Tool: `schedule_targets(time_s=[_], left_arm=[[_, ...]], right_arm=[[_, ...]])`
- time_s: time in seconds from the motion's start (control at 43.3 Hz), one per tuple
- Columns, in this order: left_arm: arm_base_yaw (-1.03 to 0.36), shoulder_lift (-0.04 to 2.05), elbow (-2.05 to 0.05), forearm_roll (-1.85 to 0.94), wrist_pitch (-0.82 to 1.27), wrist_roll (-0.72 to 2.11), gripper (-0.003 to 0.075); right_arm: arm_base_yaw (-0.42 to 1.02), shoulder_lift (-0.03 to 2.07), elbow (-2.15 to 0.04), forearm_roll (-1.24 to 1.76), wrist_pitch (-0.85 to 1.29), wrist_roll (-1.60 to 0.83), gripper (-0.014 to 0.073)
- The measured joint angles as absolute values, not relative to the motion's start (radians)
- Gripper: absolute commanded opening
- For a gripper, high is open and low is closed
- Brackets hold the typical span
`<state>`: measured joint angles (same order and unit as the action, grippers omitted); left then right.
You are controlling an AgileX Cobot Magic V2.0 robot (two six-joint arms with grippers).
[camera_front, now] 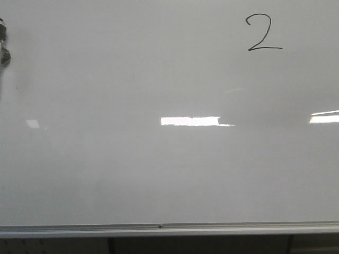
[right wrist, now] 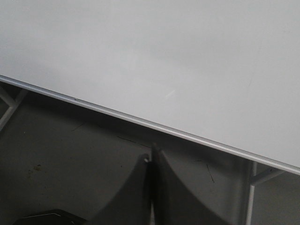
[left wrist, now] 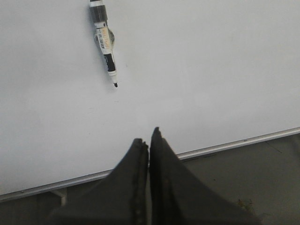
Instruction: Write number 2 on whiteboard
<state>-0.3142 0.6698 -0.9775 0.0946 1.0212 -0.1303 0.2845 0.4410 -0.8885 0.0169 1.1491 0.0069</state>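
I see a marker [left wrist: 104, 40] stuck to the whiteboard [camera_front: 132, 174] well left of the 2 [camera_front: 263, 33], which sits near the board's top right. My left gripper [left wrist: 149, 140] and right gripper [right wrist: 151, 159] are both pinched closed, empty.

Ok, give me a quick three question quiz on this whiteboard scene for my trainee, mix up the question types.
1. True or false: the number 2 is already drawn on the whiteboard.
2. Multiple choice: in the front view, the digit sits at the board's A) lower left, B) centre, C) upper right.
3. Fill in: in the left wrist view, the marker lies against the board uncapped, its ___ exposed, and neither the left claw nor the right claw holds it.

Key: 1 true; 2 C; 3 tip.
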Motion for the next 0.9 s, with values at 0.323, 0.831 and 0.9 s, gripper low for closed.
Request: schedule_targets(time_s=[0.323,0.831,0.9], left_arm=[[-0.314,0.67,-0.978,0.095,1.023,-0.13,-0.002],[-0.314,0.67,-0.978,0.095,1.023,-0.13,-0.002],[-0.314,0.66,-0.975,0.103,1.019,-0.126,-0.0019]], right_arm=[[0.284,0.441,-0.889,0.017,1.129,0.007,-0.0069],[0.284,0.441,-0.889,0.016,1.129,0.007,-0.0069],[0.284,0.441,-0.889,0.016,1.128,0.007,-0.0069]])
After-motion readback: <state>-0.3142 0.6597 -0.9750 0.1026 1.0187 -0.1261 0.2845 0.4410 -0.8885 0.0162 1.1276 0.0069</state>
